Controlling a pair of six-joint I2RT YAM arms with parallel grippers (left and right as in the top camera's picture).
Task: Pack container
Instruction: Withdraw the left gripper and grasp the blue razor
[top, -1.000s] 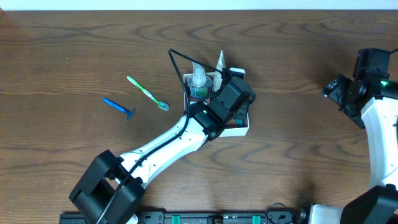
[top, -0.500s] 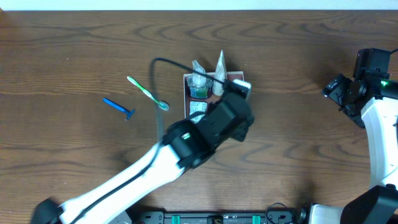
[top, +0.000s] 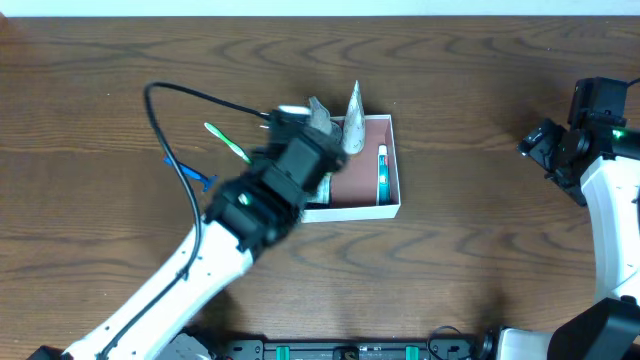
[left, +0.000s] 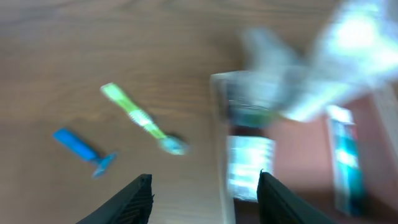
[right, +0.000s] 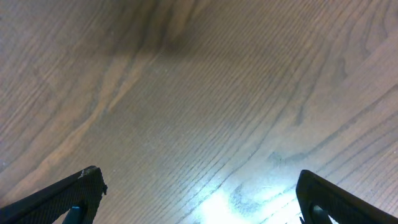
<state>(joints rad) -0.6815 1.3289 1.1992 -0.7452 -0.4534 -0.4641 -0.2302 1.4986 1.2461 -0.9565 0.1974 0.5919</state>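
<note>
The container (top: 392, 208) is a shallow white-walled box with a reddish-brown floor, mid-table. A teal toothpaste tube (top: 382, 172) lies along its right side, and a white tube (top: 353, 118) stands at its back edge. My left gripper (top: 300, 155) hovers over the container's left wall. In the blurred left wrist view its jaws (left: 205, 182) stand open with nothing between them, above the wall (left: 221, 137), beside a white-blue packet (left: 249, 163) and a clear bottle (left: 255, 106). At the table's far right my right gripper (right: 199, 180) is open over bare wood.
A green toothbrush (top: 225, 140) (left: 140, 118) and a blue razor (top: 190, 172) (left: 81, 149) lie on the wood left of the container. The left arm's black cable (top: 160, 100) loops over them. The right arm (top: 585, 140) stays at the right edge.
My left arm has swung left, from over the container's right side to its left wall, and its jaws have widened. The container's floor and toothpaste tube now show. The right arm is still.
</note>
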